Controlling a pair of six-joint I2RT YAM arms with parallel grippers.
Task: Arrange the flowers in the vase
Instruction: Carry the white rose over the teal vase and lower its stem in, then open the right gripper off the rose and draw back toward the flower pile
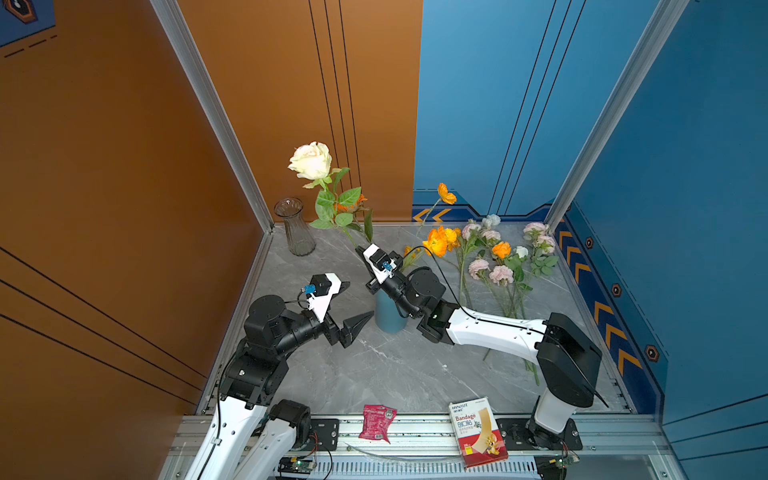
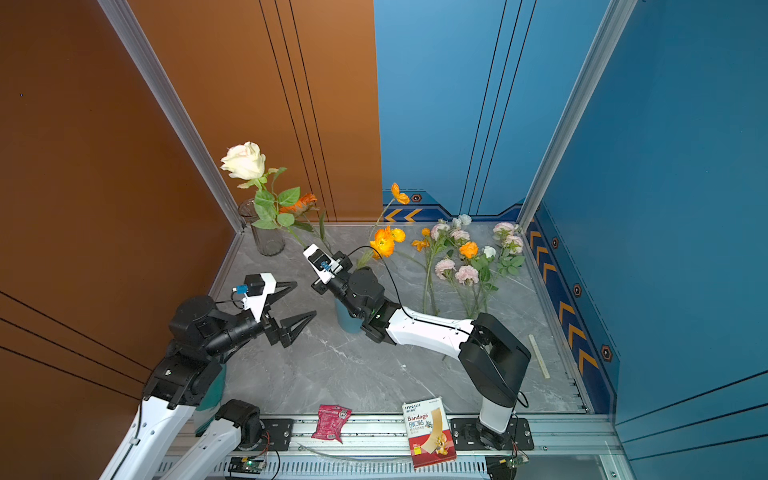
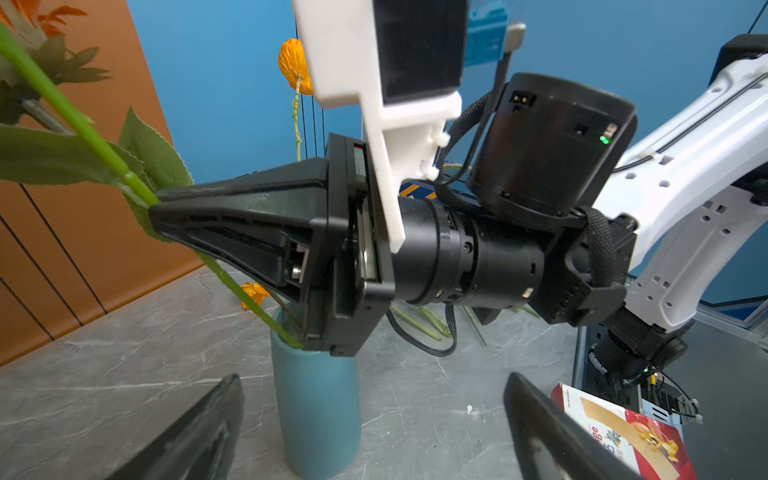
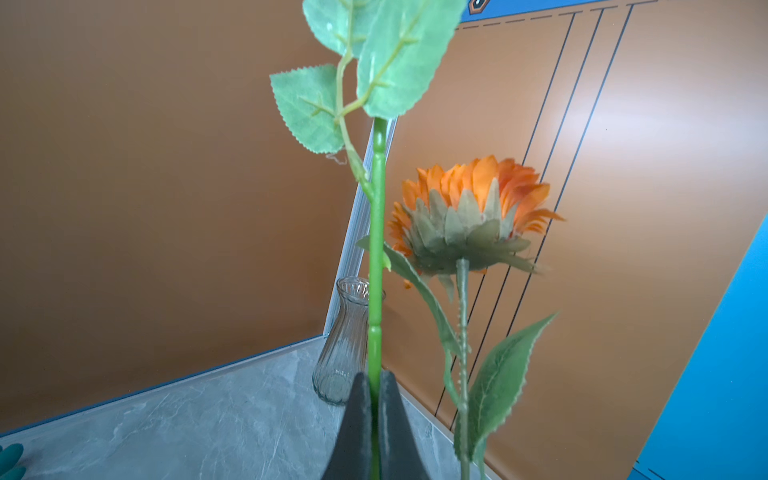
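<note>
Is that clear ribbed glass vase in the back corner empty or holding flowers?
Empty: in a top view the clear ribbed glass vase stands upright with no stem inside it or rising from its mouth.

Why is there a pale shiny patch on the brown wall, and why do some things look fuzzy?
Right wrist view: light glares off the orange wall, and the orange flower has blurry petal tips. Left wrist view: the left tool shows fuzzy fingers, probably too near the lens. Both top views look fairly sharp.
</note>
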